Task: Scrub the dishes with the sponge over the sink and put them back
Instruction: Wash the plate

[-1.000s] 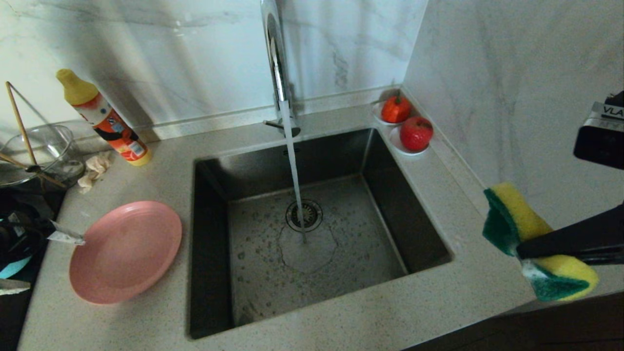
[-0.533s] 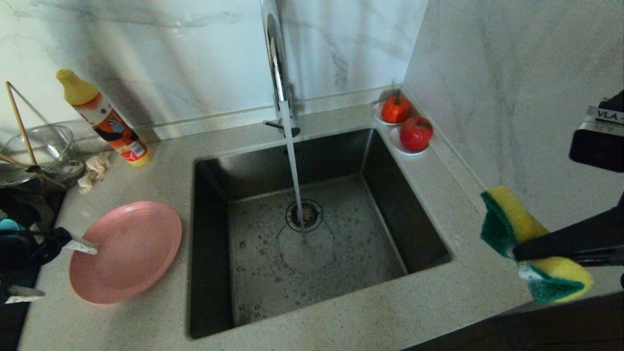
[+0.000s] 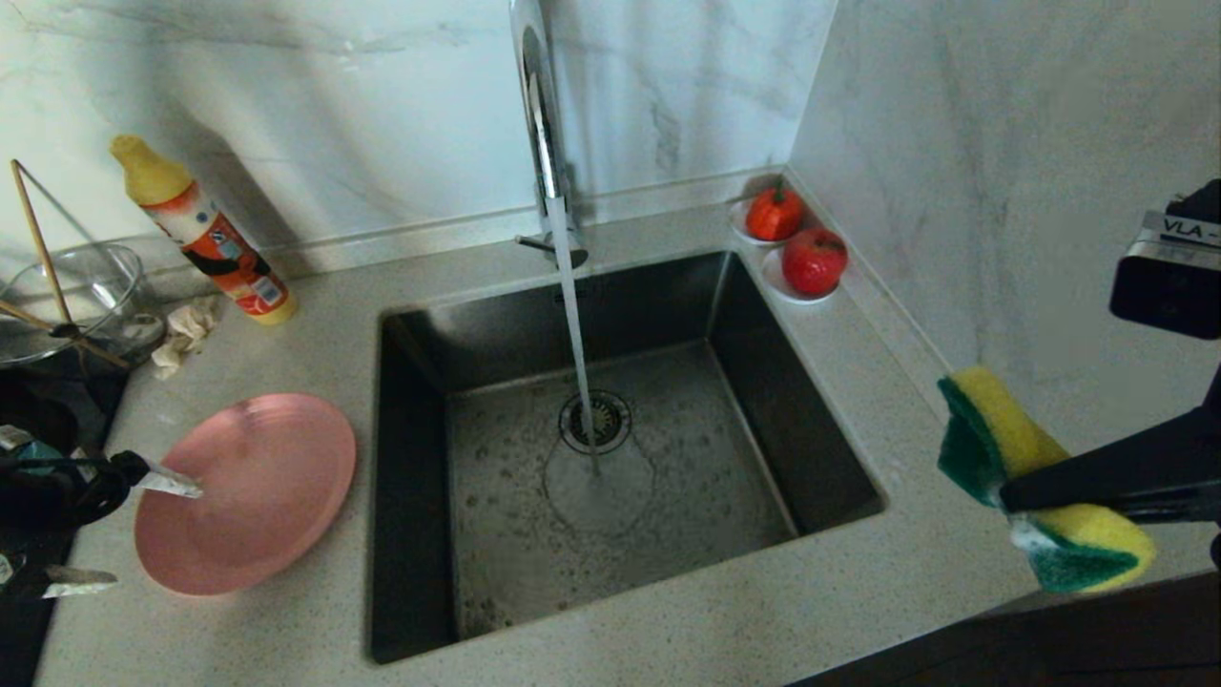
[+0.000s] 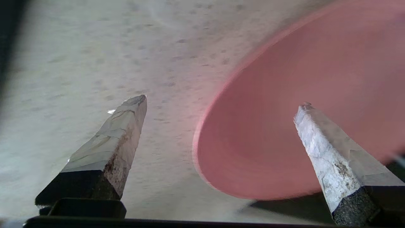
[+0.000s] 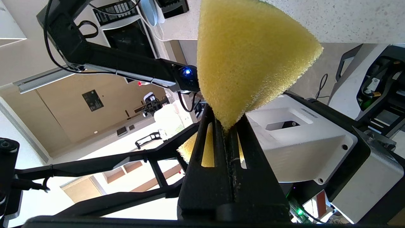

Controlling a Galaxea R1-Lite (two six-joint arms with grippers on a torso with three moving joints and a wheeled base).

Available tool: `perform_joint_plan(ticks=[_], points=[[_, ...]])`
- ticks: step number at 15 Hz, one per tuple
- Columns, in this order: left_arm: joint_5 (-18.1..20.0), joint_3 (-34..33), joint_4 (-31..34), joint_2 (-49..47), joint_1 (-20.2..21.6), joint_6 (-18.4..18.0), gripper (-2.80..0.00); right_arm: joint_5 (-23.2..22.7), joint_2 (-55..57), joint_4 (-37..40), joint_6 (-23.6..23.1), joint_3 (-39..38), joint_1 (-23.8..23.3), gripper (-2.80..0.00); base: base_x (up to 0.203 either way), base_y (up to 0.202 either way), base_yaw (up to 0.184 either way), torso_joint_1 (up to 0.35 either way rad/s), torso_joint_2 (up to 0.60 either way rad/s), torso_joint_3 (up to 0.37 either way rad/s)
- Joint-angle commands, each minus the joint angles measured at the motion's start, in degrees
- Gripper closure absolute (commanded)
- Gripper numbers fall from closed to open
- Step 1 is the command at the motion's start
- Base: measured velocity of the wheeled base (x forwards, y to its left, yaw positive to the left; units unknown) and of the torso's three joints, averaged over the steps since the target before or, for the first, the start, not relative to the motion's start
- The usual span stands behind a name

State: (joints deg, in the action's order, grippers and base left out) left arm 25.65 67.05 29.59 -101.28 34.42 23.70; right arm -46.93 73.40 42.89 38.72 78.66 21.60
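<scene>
speckled counter [image 3: 286, 630], pink plate [image 3: 258, 491], detergent bottle [image 3: 205, 229], rag [image 3: 186, 329], fruit saucers [image 3: 796, 286]

letters "vla" on a white label [image 3: 1186, 232] atop the black camera housing [image 3: 1164, 286], at the head view's right edge; nothing else legible.

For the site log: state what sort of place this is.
Most likely a kitchen counter: a square dark steel sink set in speckled stone, a tall chrome tap running water, and an orange dish-soap bottle with a yellow cap against the marble wall.

open counter lies round the pink plate [image 3: 246, 493]; tap [image 3: 544, 124] and water stream cross the sink [image 3: 610, 458].
</scene>
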Motion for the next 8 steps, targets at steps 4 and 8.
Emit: perform_joint_plan(ticks=[4,8], points=[[6.80,0.27,-1.03,-1.37,2.50,0.21,-2.80,-0.26,-0.10,0.27,-0.57,-0.70,0.02,0.00,0.000,0.000,0.000,0.000,0.00,0.000],[15.39,0.28,-1.19,-1.36,3.72,-0.06,-2.80,-0.18,-0.10,0.27,-0.57,-0.79,-0.07,0.00,0.000,0.000,0.000,0.000,0.00,0.000]])
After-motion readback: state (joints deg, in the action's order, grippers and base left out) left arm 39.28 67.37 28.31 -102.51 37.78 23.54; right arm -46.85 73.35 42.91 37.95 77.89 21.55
